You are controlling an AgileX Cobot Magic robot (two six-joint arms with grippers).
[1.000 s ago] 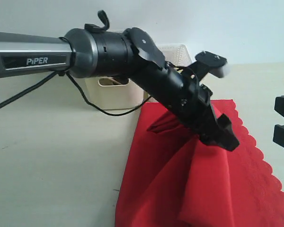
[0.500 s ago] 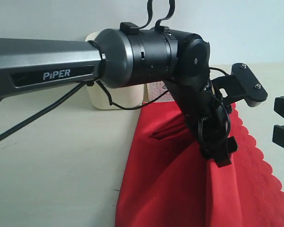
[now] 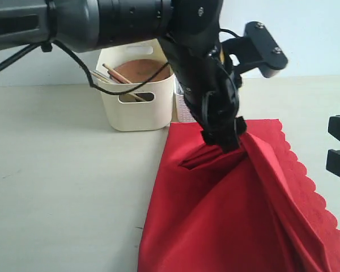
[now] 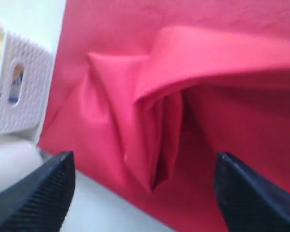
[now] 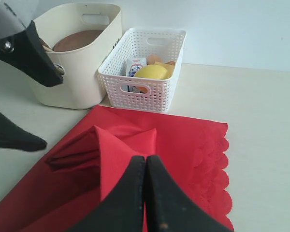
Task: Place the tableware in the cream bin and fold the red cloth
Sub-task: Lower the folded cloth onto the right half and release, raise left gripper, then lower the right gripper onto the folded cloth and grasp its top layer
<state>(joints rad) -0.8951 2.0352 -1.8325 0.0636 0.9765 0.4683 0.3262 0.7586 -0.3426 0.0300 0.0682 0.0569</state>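
- The left gripper (image 4: 144, 162) has swung up and away toward 11 o'clock in the exterior view, off the middle of the cloth (image 3: 215, 215) to its far end.
- Its jaws stand wide. In the wrist view the pads (image 4: 38, 193) sit either side of a puffed fold and do not touch it.
- The cloth no longer hangs in a steep drape under that gripper. It now peaks at the far end, with a ridge running toward 5 o'clock.
- The arm's move has uncovered the bin (image 3: 137, 116), at 10 o'clock from the cloth. The plate (image 3: 139, 71) and chopsticks (image 3: 114, 72) lie inside; other tableware cannot be made out.
- The right gripper (image 5: 145, 162) has not changed: its jaws are pressed together above the cloth. Whether it touches the cloth I cannot tell.
- The basket (image 5: 145, 92) sits at 12 o'clock from the cloth.
- Judgement: the work is at the folding step, and the fold looks released but loose and lumpy, not yet flat.
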